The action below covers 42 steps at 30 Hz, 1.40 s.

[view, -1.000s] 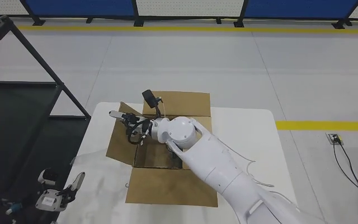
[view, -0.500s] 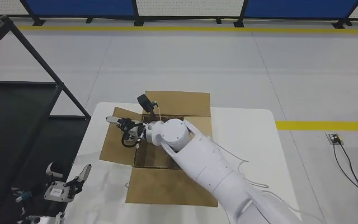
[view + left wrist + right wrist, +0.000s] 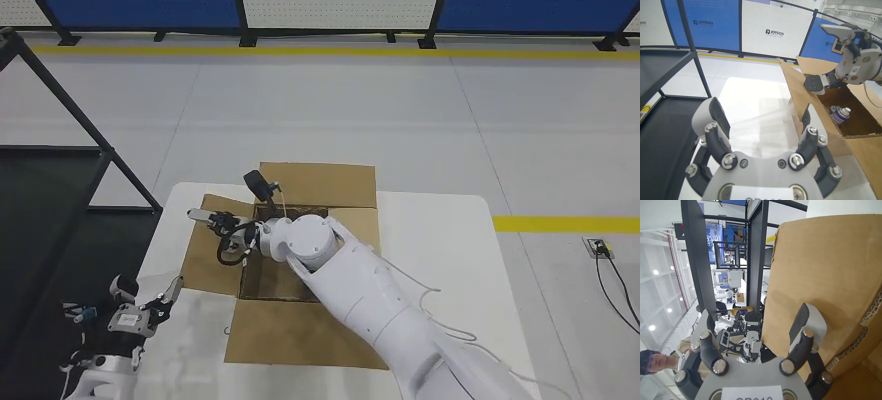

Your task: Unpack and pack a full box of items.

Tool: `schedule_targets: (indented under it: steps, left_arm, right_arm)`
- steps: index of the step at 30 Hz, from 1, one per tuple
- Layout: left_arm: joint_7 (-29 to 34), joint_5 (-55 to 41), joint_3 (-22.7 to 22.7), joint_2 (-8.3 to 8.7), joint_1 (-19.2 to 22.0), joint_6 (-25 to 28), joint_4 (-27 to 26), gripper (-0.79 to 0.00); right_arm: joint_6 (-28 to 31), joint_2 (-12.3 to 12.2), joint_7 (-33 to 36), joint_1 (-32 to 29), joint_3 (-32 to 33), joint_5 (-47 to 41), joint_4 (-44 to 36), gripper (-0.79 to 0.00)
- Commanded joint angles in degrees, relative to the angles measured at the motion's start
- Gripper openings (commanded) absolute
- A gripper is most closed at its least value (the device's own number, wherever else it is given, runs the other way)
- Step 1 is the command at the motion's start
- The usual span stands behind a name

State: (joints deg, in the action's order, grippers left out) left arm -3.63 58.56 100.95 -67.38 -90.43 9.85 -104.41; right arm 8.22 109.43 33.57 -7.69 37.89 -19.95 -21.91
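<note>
Your right tool is hanging spread wide at the cardboard flap. It is probably light and easily creased, so be pinching near its edge.

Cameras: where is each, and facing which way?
Top view: above the arms, looking down on table and cardboard box; left gripper and right gripper show.
Left wrist view: over the table, facing the box; left gripper, open.
Right wrist view: against a box flap, facing outward; right gripper, open.
Shared: top and left wrist views show the right gripper at that flap.
</note>
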Motion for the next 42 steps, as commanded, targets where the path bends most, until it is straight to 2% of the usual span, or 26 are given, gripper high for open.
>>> schedule_targets:
  steps: [1,14,42]
  left_arm:
    - [0.30,0.34,-0.33,-0.02,0.42,-0.11,0.79,0.000]
    - [1.32,2.11,-1.36,-0.13,2.20,-0.70,5.04,0.000]
    - [1.46,2.97,-2.21,-0.41,2.85,-0.71,8.62,0.000]
  right_arm:
    - [1.14,-0.01,0.20,-0.04,0.38,0.21,-0.05,0.000]
    - [11.15,-2.24,4.54,-1.88,4.47,2.26,-3.41,0.000]
    - [9.38,-7.30,10.13,-8.63,12.66,7.84,-15.58,0.000]
